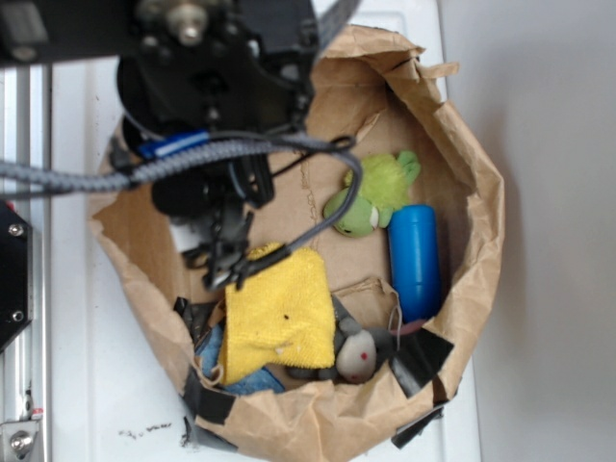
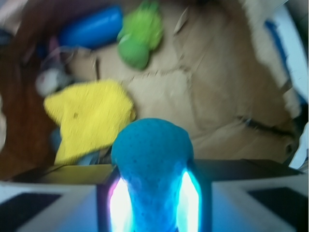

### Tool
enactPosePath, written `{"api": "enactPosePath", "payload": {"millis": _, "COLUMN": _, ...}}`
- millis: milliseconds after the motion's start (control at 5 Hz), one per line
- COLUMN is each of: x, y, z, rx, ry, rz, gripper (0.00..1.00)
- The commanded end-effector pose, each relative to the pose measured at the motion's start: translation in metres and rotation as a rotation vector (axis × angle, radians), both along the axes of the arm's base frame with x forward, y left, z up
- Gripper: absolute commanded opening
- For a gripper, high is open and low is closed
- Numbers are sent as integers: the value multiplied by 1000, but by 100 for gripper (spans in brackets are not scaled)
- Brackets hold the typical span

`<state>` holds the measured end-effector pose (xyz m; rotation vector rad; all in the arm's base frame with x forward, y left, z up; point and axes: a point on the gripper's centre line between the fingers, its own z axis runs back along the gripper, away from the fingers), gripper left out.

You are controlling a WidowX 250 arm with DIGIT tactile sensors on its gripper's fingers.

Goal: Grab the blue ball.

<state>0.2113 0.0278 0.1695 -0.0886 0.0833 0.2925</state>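
Note:
The blue ball (image 2: 152, 150) is a teal, slightly fuzzy ball squeezed between my two fingers at the bottom centre of the wrist view. My gripper (image 2: 153, 193) is shut on it, and the ball bulges out past the fingertips. In the exterior view my gripper (image 1: 223, 258) hangs over the left part of the brown paper bag (image 1: 486, 202), just left of the yellow cloth (image 1: 279, 308). The ball is hidden there by the arm and fingers.
Inside the bag lie a green plush (image 1: 371, 197), a smooth bright-blue cylinder (image 1: 416, 260) and a grey mouse toy (image 1: 361, 356) below the cloth. The wrist view shows the cloth (image 2: 89, 118), plush (image 2: 140, 38) and cylinder (image 2: 91, 26). The bag walls rise all around.

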Motion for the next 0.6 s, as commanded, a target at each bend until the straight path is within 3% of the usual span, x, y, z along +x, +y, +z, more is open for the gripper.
{"api": "enactPosePath", "payload": {"millis": 0, "x": 16, "y": -4, "z": 8, "rx": -9, "ry": -151, "rz": 25, "gripper": 0}}
{"api": "enactPosePath", "payload": {"millis": 400, "x": 18, "y": -16, "z": 5, "rx": 4, "ry": -200, "rz": -1, "gripper": 0}}
